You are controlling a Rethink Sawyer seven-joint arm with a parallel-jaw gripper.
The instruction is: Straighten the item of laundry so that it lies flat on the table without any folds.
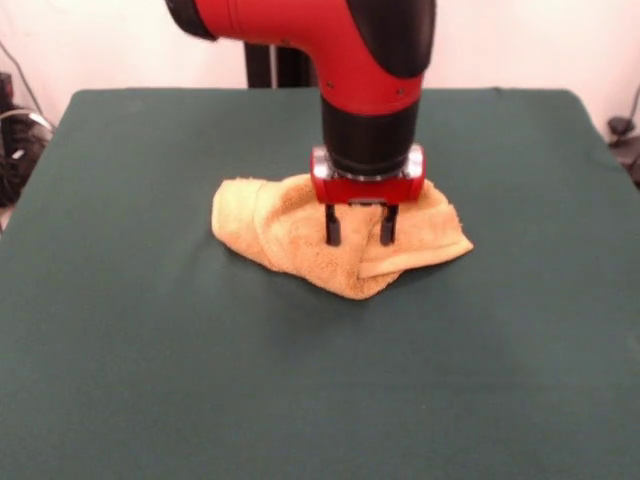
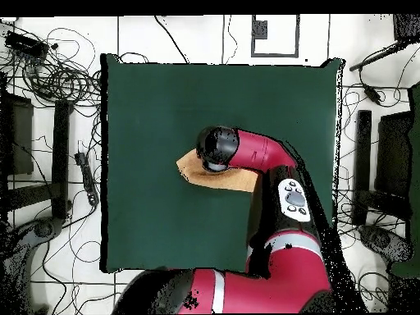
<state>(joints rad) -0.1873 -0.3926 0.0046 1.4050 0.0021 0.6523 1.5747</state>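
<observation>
Towel first: the small yellow-orange terry-cloth towel (image 1: pixel 290 235) lay bunched near the middle of the large desk covered in dark green cloth (image 1: pixel 150 350), a little toward its far side as I saw it in the front view. It was nowhere near flat. One thick roll humped up at its left end, a hemmed flap was doubled over along its near right edge, and the whole thing read as a lumpy wedge rather than a square. By my judgement the job was barely begun: every fold remained to be drawn out, and no corner lay open on the desk.

My red and black arm stood straight down over the towel, and the end effector (image 1: pixel 360 228) had its two dark fingers (image 1: pixel 332 227) parted fully, tips set down at the towel's top surface right of its middle. I could see no cloth pinched between them, so I took it as holding nothing.

Plenty was hidden. From overhead, the arm's wrist covered most of the towel, leaving only a tan sliver (image 2: pixel 190 166) poking out toward one side. From the front, the end effector's red body screened the towel's far edge, and I could not tell how many layers were stacked under the fingertips.
</observation>
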